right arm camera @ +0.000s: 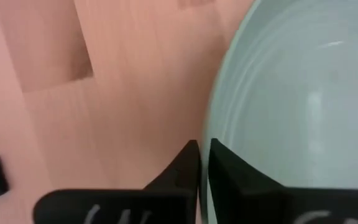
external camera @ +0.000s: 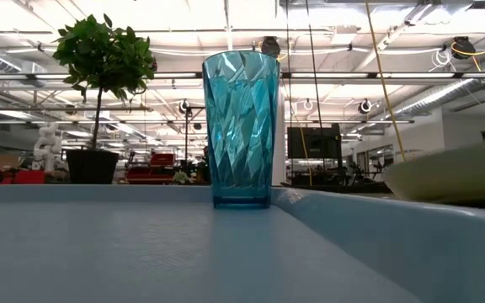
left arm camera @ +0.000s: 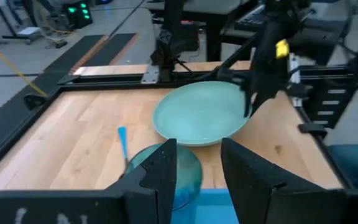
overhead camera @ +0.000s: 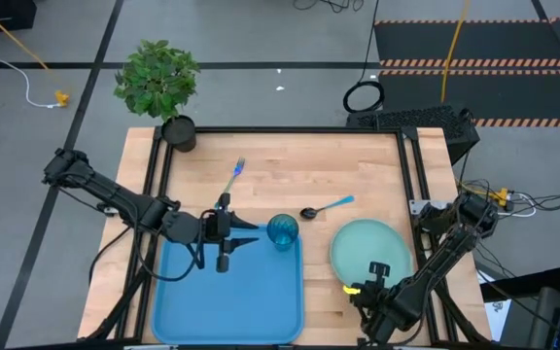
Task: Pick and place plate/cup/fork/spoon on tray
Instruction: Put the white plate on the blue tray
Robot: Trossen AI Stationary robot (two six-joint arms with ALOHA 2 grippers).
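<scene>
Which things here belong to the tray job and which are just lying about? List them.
Job: tray, cup standing on the tray's far right corner, plate, fork and spoon on the table.
Lying about: potted plant at the far left corner, cables on the floor beyond the table.

The left gripper (left arm camera: 197, 177) hangs with its fingers (left arm camera: 160, 174) parted, just short of the cup (left arm camera: 188, 177). Beyond the cup, the plate (left arm camera: 201, 115) lies on the worktop (left arm camera: 73, 137), the right arm (left arm camera: 269, 56) reaching down at its near edge. A spoon's blue handle (left arm camera: 123, 142) lies beside the cup.
</scene>
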